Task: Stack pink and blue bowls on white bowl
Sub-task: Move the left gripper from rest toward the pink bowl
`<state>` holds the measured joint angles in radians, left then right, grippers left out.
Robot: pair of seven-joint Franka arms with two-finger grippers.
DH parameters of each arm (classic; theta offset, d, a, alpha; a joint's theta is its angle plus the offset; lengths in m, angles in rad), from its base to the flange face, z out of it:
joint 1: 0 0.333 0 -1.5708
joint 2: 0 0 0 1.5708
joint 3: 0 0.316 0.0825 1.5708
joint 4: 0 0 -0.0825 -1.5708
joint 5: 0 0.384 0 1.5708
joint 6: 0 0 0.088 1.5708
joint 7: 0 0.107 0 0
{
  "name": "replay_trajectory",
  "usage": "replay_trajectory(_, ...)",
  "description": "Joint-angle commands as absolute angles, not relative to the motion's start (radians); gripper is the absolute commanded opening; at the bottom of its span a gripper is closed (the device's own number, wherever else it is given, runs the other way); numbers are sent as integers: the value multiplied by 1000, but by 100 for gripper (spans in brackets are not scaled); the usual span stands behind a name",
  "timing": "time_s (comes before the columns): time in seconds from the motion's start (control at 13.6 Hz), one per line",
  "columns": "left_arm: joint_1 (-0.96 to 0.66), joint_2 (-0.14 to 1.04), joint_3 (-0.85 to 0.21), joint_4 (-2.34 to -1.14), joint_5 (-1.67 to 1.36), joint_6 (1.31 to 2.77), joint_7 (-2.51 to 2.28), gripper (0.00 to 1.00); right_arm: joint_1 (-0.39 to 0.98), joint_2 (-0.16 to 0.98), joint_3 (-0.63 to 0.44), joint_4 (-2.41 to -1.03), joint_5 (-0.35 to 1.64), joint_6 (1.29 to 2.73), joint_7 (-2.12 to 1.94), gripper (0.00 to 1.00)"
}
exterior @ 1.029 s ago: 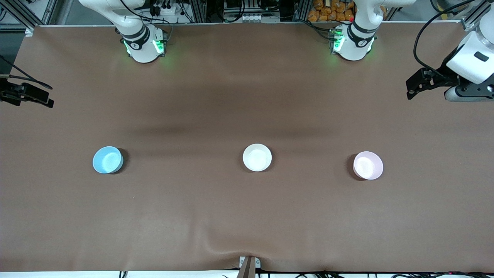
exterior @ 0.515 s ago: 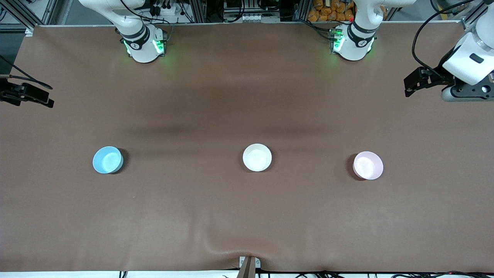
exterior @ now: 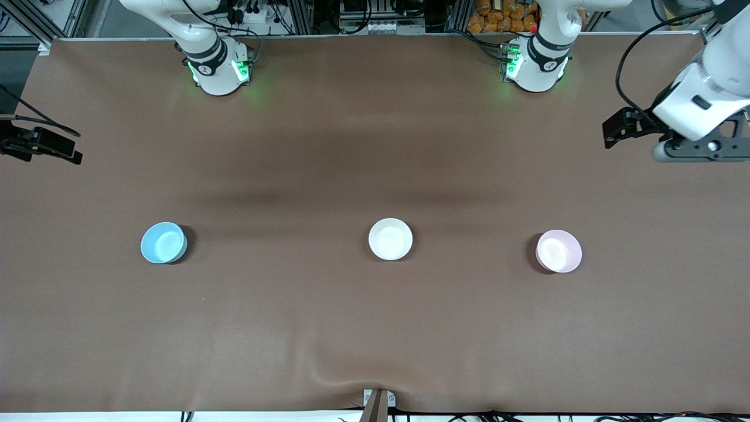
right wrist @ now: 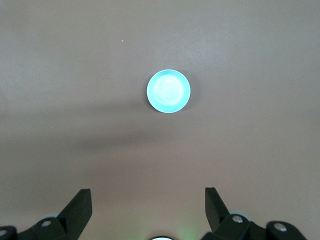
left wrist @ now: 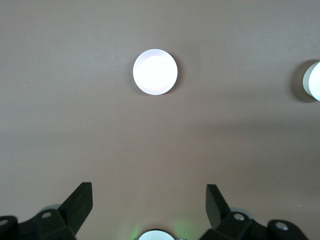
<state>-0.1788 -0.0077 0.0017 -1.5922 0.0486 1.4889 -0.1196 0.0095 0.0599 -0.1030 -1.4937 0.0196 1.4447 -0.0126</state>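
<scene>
Brown bench [exterior: 375, 328] — we note three bowls in a row, well apart: blue bowl [exterior: 163, 242] toward the right arm's end, white bowl [exterior: 390, 239] between, pink bowl [exterior: 559, 251] toward the left arm's end. Left pincer [exterior: 612, 130] and right pincer [exterior: 70, 153] hang above their bench ends — both spread wide, holding nothing.

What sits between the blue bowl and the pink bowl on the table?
The white bowl sits between the blue bowl and the pink bowl, apart from both, as the front view shows.
</scene>
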Motion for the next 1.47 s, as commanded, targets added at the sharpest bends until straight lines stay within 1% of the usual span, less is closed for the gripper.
replay_trajectory(0.0,-166,-8,-11,-1598,55,1488,-112,100,15,74,-106,-1468,2,1434,-11,100)
replay_trajectory(0.37,-146,-9,-9,-1632,54,1494,-106,100,15,74,-106,-1468,2,1434,-11,100)
replay_trajectory(0.66,-132,0,-8,-1637,48,1525,-106,100,17,74,-106,-1468,3,1434,-9,100)
replay_trajectory(1.1,-17,11,-8,-1638,25,1539,-106,100,17,74,-104,-1468,3,1434,-9,100)
replay_trajectory(1.4,18,60,-5,-1631,5,1542,-106,100,17,74,-104,-1468,2,1434,-9,100)
